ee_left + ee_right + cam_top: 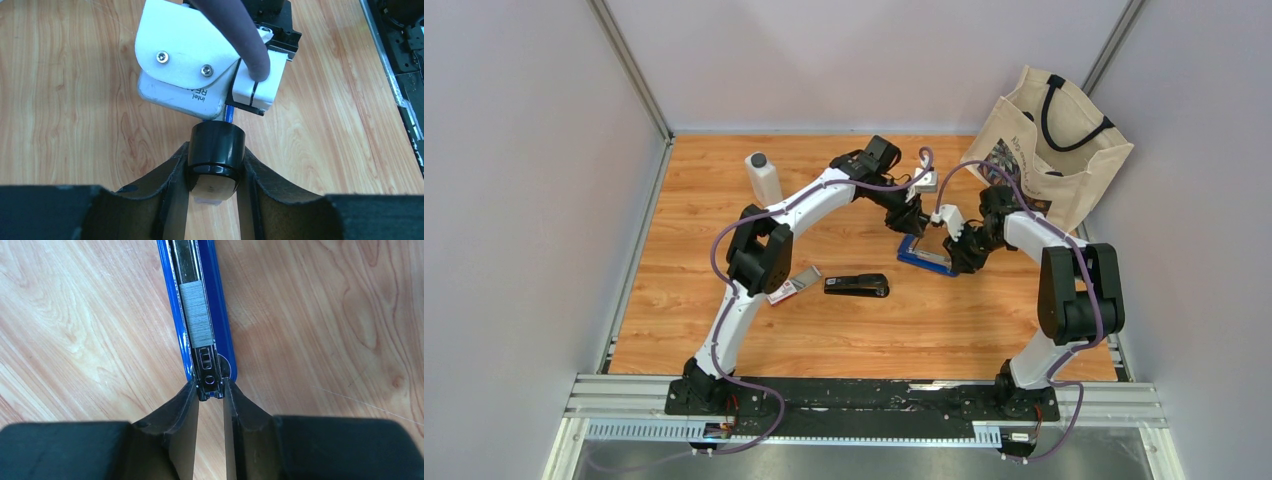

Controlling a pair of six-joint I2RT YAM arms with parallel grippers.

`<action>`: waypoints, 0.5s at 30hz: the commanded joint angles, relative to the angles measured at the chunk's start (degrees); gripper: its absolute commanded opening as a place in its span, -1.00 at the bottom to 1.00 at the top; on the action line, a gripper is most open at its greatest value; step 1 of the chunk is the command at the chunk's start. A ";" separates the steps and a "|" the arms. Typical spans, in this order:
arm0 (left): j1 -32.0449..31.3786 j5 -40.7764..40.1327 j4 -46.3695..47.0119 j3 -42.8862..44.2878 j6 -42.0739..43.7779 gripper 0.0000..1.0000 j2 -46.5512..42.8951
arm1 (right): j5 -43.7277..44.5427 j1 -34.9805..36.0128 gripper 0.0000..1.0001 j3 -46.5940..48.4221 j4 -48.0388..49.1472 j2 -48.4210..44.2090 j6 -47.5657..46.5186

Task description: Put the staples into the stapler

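The blue stapler (924,256) lies open on the table right of centre. A strip of metal staples (197,315) sits in its magazine channel (192,270). My right gripper (210,390) is shut on the near end of that magazine, one finger on each side. My left gripper (215,167) is shut on a black rounded piece (216,145), which looks like the end of the stapler's raised lid. It stands just above the stapler, at the left gripper (911,217) in the top view. The white-and-red staples box (790,286) lies left of centre, apart from both grippers.
A black stapler (857,285) lies closed beside the staples box. A white bottle (764,178) stands at the back left. A beige tote bag (1054,140) leans at the back right. The right wrist's white camera housing (200,55) fills the space just beyond my left fingers.
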 commanded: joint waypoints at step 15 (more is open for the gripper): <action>-0.94 -3.14 2.15 -6.86 -1.76 -0.34 -4.48 | -3.83 -0.76 -0.38 4.51 -2.33 1.38 7.24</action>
